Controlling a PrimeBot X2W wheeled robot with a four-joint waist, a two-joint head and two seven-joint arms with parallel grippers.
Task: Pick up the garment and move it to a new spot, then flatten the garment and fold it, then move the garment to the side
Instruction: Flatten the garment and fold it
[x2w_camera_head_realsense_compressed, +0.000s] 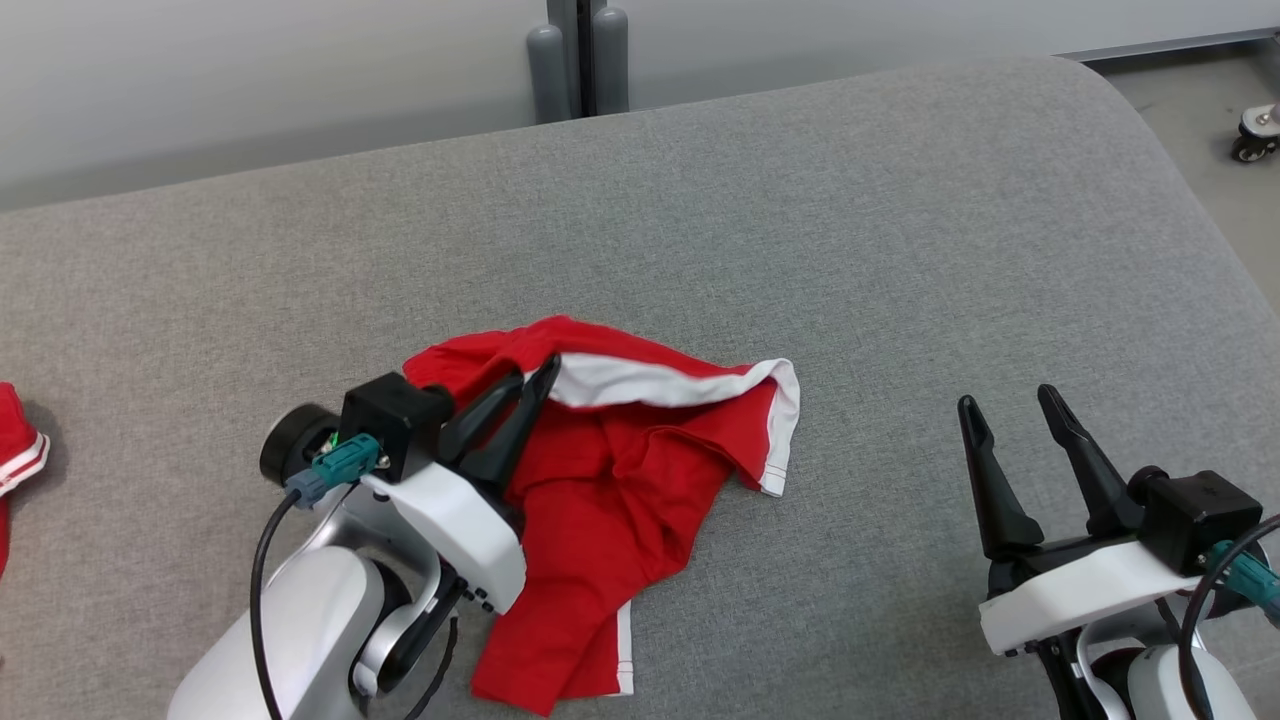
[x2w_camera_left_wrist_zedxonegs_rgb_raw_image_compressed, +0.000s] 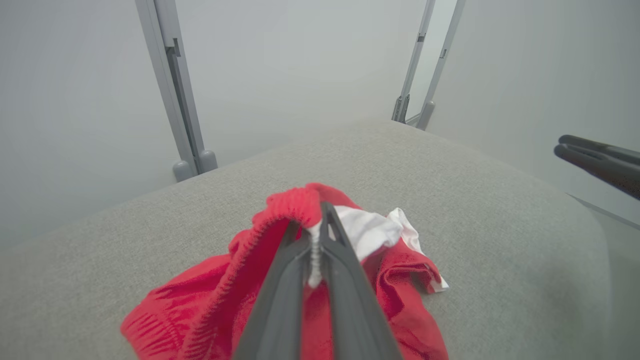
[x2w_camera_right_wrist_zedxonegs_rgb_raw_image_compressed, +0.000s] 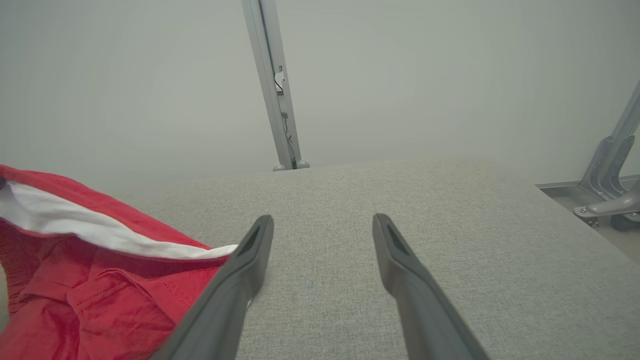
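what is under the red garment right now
The grey padded surface shows all around the red garment, which lies crumpled on it. Anything beneath its folds is covered. The left hand is shut on its edge.

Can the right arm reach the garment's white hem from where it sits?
Probably yes: the right gripper is open, with only bare grey cushion between it and the white hem of the garment.

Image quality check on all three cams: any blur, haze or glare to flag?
Head view: sharp, even soft light, no glare, faint shadow beside the red garment. Left wrist view: wall hazy and washed out, jaws soft near the lens, garment fairly crisp, posts splay apart upward. Right wrist view: same haze, jaws blurred at the bottom edge.
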